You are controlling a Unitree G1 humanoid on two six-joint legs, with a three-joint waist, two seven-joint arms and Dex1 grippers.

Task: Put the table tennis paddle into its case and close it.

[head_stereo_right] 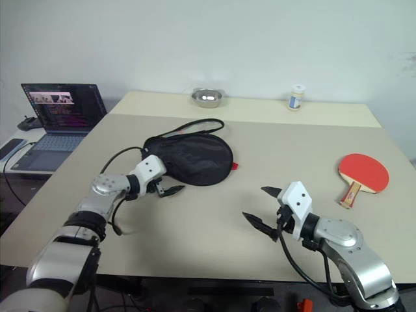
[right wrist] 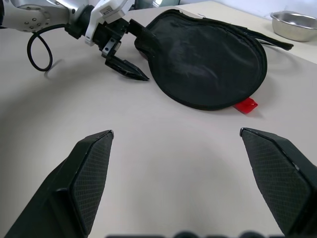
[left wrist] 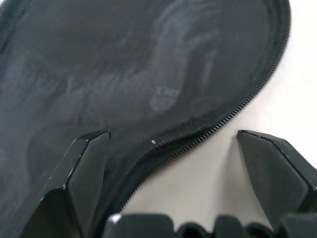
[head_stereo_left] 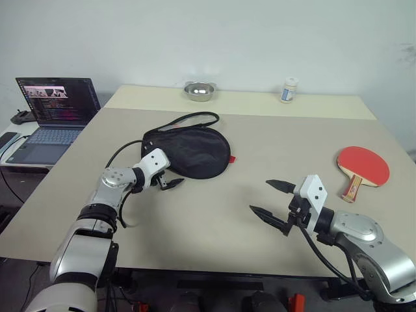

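We logged the case (head_stereo_left: 188, 151) lying flat mid-table, zipper edge facing our left gripper (head_stereo_left: 170, 182), whose fingers stood spread at that rim, one over the fabric. The table tennis paddle (head_stereo_left: 361, 167) lay near the table's (head_stereo_left: 214, 221) right edge. Our right gripper (head_stereo_left: 273, 203) hung spread and empty over bare tabletop between them.

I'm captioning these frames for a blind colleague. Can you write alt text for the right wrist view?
The right gripper hangs open over a bare beige table. Beyond it lies the black case, unzipped, with the open left gripper at its near edge and a metal bowl behind.
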